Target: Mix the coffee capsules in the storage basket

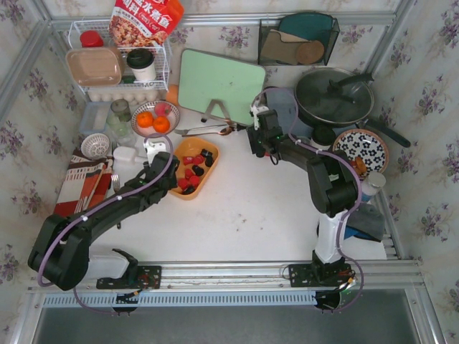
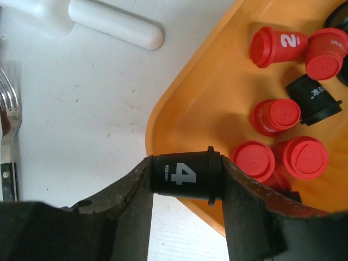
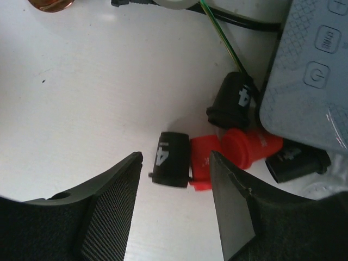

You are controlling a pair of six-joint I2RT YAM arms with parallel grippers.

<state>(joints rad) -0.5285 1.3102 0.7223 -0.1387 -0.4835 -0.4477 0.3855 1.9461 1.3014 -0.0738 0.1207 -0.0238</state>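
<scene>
The orange storage basket (image 1: pixel 215 159) lies left of centre with red and black coffee capsules (image 1: pixel 195 170) in it. My left gripper (image 2: pixel 186 179) is shut on a black capsule (image 2: pixel 185 175) marked 4, held sideways over the basket's near rim (image 2: pixel 163 117). Several red capsules (image 2: pixel 275 116) and several black ones (image 2: pixel 312 98) lie inside. My right gripper (image 3: pixel 176 157) is open, low over the table near the grey cooker. Between its fingers lie a black capsule (image 3: pixel 171 159) and a red capsule (image 3: pixel 202 166), touching neither finger. More capsules (image 3: pixel 234 100) lie just beyond.
The grey cooker panel (image 3: pixel 310 70) and its cable (image 3: pixel 239 22) border the loose capsules. A fork (image 2: pixel 8 125) and a white handle (image 2: pixel 117 27) lie left of the basket. A bowl of oranges (image 1: pixel 153 120), a green cutting board (image 1: pixel 220 84) and a pan (image 1: pixel 334 97) stand behind.
</scene>
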